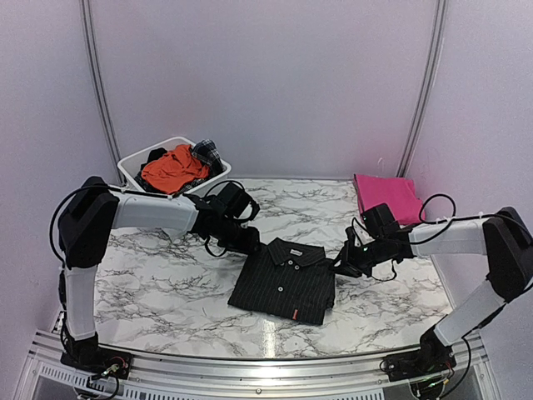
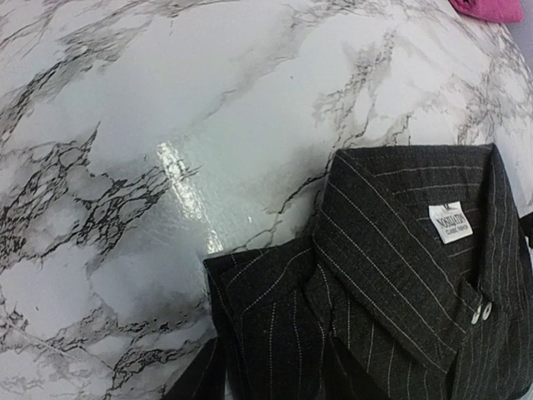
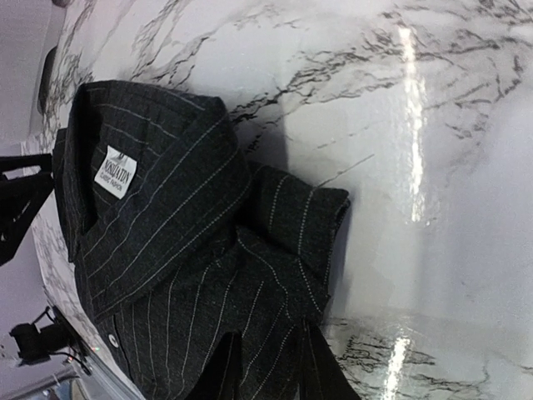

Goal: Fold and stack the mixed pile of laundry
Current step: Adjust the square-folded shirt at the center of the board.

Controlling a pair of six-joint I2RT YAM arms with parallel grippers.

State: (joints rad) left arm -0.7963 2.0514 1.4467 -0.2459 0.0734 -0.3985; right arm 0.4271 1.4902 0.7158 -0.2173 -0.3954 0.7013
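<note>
1. The black pinstriped shirt (image 1: 286, 280) lies folded flat near the middle of the marble table (image 1: 158, 287), collar toward the back wall and buttons up. Its hem stops short of the table's near edge, with a strip of bare marble between them.
2. The widest open room is to the shirt's left, a broad run of marble out to the left edge. More lies behind the collar, toward the back wall.
3. The magenta-pink cloth (image 1: 387, 197) sits folded in the far right corner, well apart from the shirt.
4. The white tub (image 1: 133, 167) stands at the far left corner. The orange garment (image 1: 172, 168) and the small dark plaid piece (image 1: 207, 152) are heaped inside it.
5. The left arm reaches in low from the left, its forearm nearly level. The left gripper (image 1: 248, 242) is at the shirt's far left shoulder.
6. In the left wrist view, two dark fingers show on either side of the shoulder fold. That pair is parted, not pinching.
7. The right arm bends at the elbow out by the right edge and stretches inward. The right gripper (image 1: 341, 267) is down at the shirt's right shoulder.
8. Its fingers (image 3: 223, 371) stand apart, with the folded edge of the cloth between them.
</note>
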